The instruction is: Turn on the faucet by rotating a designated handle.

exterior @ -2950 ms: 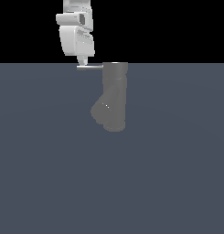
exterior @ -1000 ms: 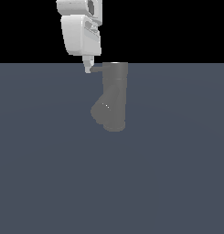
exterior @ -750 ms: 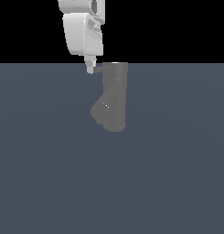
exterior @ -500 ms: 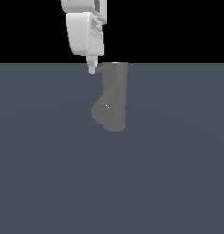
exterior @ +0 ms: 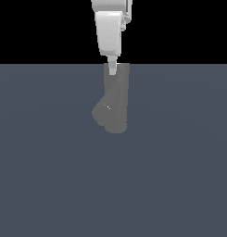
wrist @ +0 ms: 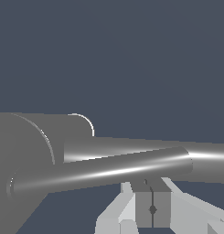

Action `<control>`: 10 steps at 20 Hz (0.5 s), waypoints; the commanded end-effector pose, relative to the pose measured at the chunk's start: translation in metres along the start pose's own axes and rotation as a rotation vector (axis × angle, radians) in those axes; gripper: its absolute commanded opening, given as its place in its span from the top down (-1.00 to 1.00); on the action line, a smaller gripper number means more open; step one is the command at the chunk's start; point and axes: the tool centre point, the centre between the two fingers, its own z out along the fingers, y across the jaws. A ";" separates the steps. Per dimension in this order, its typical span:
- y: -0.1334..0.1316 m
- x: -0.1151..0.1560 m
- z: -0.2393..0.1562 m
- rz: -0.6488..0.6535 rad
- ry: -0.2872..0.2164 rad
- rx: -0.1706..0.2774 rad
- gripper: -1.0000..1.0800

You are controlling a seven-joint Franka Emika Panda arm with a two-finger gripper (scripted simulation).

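The faucet (exterior: 116, 99), a grey upright cylinder with a fat angled spout, stands on the dark surface (exterior: 50, 176) at centre frame. The handle (wrist: 104, 170) shows as a shiny rod in the wrist view. The gripper (exterior: 112, 69), fingers pressed together, touches the faucet's top.

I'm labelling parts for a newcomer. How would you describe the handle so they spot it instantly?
Find the grey Y-shaped faucet standing on the dark floor. At its top, just under the white hand, a thin straight rod juts out: the handle. It is much slimmer than the short, fat spout branching off lower down.
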 end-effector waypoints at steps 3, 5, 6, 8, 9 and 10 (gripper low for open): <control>-0.001 0.054 -0.001 0.055 0.004 0.000 1.00; -0.002 0.020 0.000 0.001 0.000 -0.001 1.00; -0.004 0.022 0.000 0.003 0.000 -0.001 1.00; -0.008 0.028 0.000 0.005 0.000 -0.001 1.00; -0.010 0.030 0.000 0.007 0.000 -0.001 1.00; -0.012 0.033 0.000 0.008 0.001 -0.001 1.00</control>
